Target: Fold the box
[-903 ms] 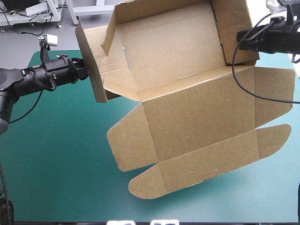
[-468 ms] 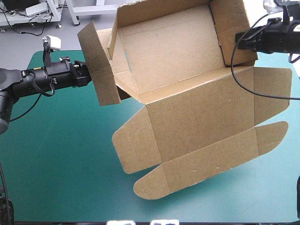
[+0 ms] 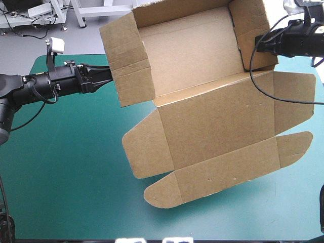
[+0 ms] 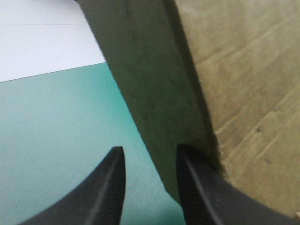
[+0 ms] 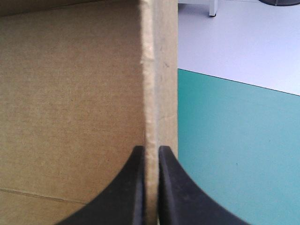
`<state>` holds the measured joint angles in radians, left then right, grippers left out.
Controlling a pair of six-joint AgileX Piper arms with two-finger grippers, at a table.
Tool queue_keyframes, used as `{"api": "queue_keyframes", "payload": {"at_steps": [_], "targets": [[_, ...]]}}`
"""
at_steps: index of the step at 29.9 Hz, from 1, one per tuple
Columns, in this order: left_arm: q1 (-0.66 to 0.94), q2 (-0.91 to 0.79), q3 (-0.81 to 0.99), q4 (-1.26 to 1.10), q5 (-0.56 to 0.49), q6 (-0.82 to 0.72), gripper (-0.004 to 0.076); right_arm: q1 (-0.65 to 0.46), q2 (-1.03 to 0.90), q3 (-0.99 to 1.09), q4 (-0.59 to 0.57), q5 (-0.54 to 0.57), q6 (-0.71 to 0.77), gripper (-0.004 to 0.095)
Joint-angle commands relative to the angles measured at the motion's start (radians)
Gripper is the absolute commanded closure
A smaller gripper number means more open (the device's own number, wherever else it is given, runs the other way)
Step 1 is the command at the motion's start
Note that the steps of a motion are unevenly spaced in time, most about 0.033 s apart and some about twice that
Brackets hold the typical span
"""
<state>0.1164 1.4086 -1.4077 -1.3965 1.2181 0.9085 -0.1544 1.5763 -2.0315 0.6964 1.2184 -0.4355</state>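
Three cameras on one box [image 3: 202, 81]: one high, two at the wrists.
From above and behind we look forward and down, far enough to take in the box and most of the table [image 3: 66, 172]; from the left wrist we look along the left jaws, very near, onto the outside of the box's left side, table beside it; from the right wrist we look along the right jaws, as near, edge-on at its right side; with the high view each shares only that side and some table.
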Motion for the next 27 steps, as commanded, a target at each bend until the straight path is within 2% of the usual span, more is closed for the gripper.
{"api": "queue_keyframes", "payload": {"at_steps": [1, 16, 23, 27], "targets": [[0.000, -0.031, -0.034, -0.126, 0.053, 0.001, 0.0453, 0.000, -0.024, -0.027, 0.043, -0.075, 0.005, 0.0925], [0.000, -0.031, -0.034, -0.146, 0.057, 0.001, 0.0453, 0.000, -0.011, -0.027, 0.044, -0.090, 0.005, 0.0925], [0.000, -0.031, -0.034, -0.143, 0.038, 0.003, 0.0453, 0.000, -0.011, -0.027, 0.128, -0.087, 0.005, 0.0925], [0.000, -0.031, -0.034, -0.143, 0.022, 0.003, 0.0453, 0.000, -0.011, -0.027, 0.138, -0.075, 0.005, 0.0926]]}}
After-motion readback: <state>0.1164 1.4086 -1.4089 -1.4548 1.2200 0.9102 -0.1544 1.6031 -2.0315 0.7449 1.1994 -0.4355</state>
